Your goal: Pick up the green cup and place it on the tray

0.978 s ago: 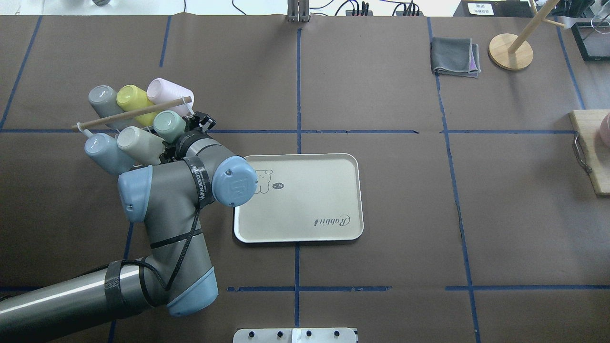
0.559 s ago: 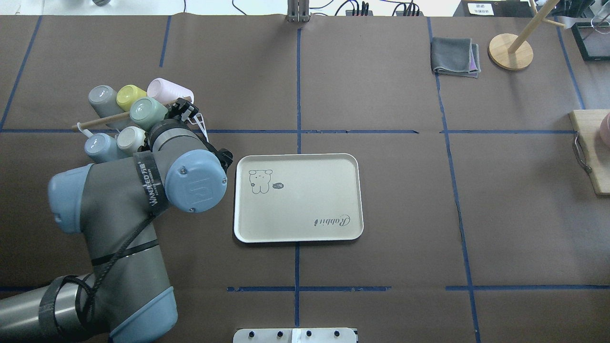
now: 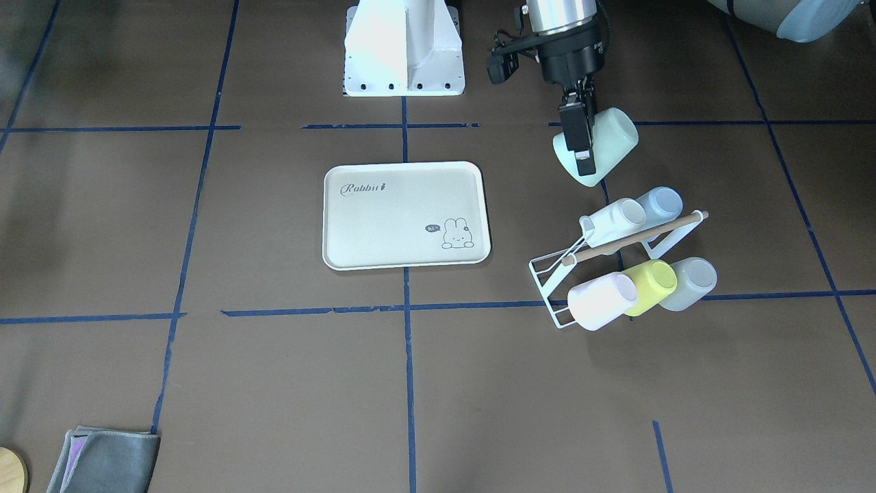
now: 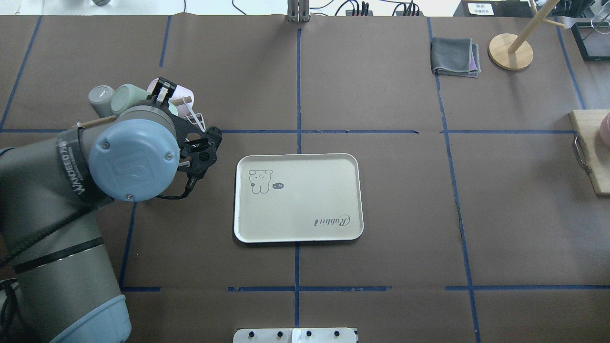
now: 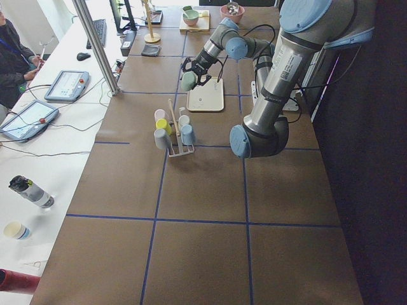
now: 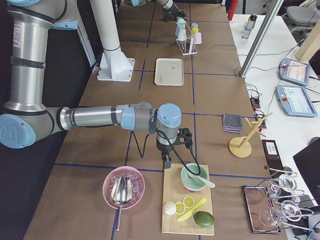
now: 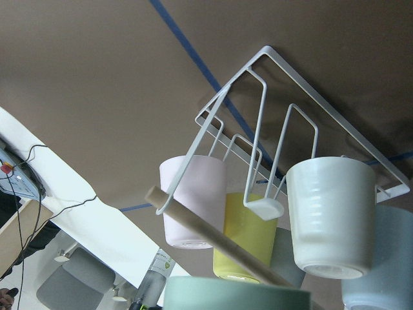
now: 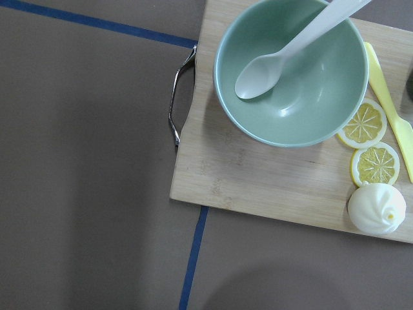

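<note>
While the green cup (image 3: 612, 137) is clamped in the left gripper (image 3: 584, 163), it is held in the air, clear of the rack (image 3: 643, 235) and apart from the tray (image 3: 397, 226). In the front-facing view one black finger (image 3: 578, 133) is seen lying across the cup's outer wall; the other finger is hidden, so its place cannot be told. The cup is tilted, its mouth turned down and away from the robot and its base turned up, as is shown in the overhead view. It is found between the rack and the robot's base, off to the tray's side nearer the left arm, and no part of it is over the tray. The tray is laid flat on the table (image 3: 205, 383), near the rack but not touching it.

Five cups are hung on the rack: a white cup (image 3: 616, 219) and a blue cup (image 3: 660, 203) on the robot's side, a pink cup (image 3: 599, 301), a yellow cup (image 3: 650, 277) and a grey cup (image 3: 692, 274) on the far side.

The right gripper (image 6: 167, 161) is seen only in the right side view, hung at the edge of a board (image 8: 258, 174) on which a bowl (image 8: 310, 110) with a spoon (image 8: 264, 71) is set. Whether its jaws are parted or closed cannot be told.
</note>
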You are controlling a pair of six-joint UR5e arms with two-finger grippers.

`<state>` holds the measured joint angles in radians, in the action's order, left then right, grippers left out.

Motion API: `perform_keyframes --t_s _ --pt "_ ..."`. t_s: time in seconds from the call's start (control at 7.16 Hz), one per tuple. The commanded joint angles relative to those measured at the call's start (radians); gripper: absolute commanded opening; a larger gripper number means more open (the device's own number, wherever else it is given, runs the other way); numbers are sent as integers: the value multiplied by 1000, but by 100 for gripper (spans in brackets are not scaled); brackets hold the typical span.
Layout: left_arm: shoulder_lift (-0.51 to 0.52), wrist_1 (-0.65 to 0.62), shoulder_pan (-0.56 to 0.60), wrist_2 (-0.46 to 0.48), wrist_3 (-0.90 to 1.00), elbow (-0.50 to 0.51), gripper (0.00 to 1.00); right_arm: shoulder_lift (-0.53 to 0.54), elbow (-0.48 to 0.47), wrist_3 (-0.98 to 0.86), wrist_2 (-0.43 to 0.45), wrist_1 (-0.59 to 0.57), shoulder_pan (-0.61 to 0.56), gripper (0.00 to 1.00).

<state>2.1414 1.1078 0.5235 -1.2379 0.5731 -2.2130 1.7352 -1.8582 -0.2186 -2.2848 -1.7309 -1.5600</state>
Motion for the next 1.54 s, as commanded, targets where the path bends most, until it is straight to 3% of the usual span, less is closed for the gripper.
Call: perform_keyframes --t_s 0.0,0.28,0.56,0.7,0.98,1.4 --pt "-17 183 3 -83 -288 -13 61 -2 1 1 1 1 0 100" --pt "-52 352 -2 -107 -579 -5 58 -3 -1 1 1 1 0 100" --pt "-106 603 -10 -167 -813 24 60 -3 -1 2 1 1 0 100" --pt "-112 817 -11 -167 -940 118 62 -2 -4 1 -2 1 0 100" --pt "-106 1269 -22 -161 -1010 385 62 1 -6 2 -2 -1 0 100" --pt "-101 1583 -54 -161 -1039 614 64 0 4 2 -2 -1 0 100"
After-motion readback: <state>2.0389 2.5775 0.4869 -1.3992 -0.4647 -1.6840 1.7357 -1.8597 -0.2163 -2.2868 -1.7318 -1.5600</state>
